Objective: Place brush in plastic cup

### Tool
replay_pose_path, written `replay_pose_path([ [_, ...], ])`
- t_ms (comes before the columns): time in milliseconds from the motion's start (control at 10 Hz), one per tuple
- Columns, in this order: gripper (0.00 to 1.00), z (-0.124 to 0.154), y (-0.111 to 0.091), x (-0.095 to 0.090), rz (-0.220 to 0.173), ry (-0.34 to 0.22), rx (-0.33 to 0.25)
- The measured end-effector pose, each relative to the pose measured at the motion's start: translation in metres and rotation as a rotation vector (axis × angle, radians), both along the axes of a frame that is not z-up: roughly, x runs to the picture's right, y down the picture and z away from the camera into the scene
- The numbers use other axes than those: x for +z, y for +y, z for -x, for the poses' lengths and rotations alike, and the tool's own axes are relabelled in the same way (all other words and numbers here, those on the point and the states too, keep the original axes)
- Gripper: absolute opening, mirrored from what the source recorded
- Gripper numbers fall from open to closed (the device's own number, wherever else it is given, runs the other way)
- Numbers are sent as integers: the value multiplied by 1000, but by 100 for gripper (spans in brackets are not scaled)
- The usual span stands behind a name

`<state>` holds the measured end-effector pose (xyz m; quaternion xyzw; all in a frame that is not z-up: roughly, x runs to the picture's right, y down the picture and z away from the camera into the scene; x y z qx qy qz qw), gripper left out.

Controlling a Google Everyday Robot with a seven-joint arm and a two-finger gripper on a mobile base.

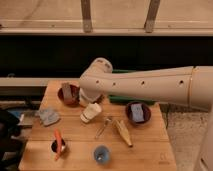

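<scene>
My hand [90, 103], closed narrow, hangs well above the table; its load I cannot tell, while the plastic cup [101, 155] stands mouth-up, ready to receive, near the surface's [150, 146] front edge.

The arm [150, 85] spans the back of the surface [150, 146], its closed pincer [89, 102] high above the table. Bare wood rings the blue cup [102, 154] at the front; the carrot cup [58, 145] and fork [104, 127] lie nearby, apart
</scene>
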<state>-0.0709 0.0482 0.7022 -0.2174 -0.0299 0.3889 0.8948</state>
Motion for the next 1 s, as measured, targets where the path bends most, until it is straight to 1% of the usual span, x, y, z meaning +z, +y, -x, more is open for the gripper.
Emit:
replay_pose_path([
  [100, 0, -10, -2, -3, -8, 21, 14],
  [200, 0, -20, 0, -4, -7, 39, 26],
  [300, 0, -40, 5, -6, 1, 65, 46],
  [400, 0, -53, 11, -8, 13, 78, 66],
  [500, 0, -76, 22, -9, 27, 94, 92],
  [600, 0, -93, 33, -10, 43, 95, 112],
  [700, 0, -113, 46, -9, 74, 85, 137],
  [800, 0, -127, 56, -7, 116, 69, 153],
  [1000, 0, -146, 72, -3, 253, -2, 184],
])
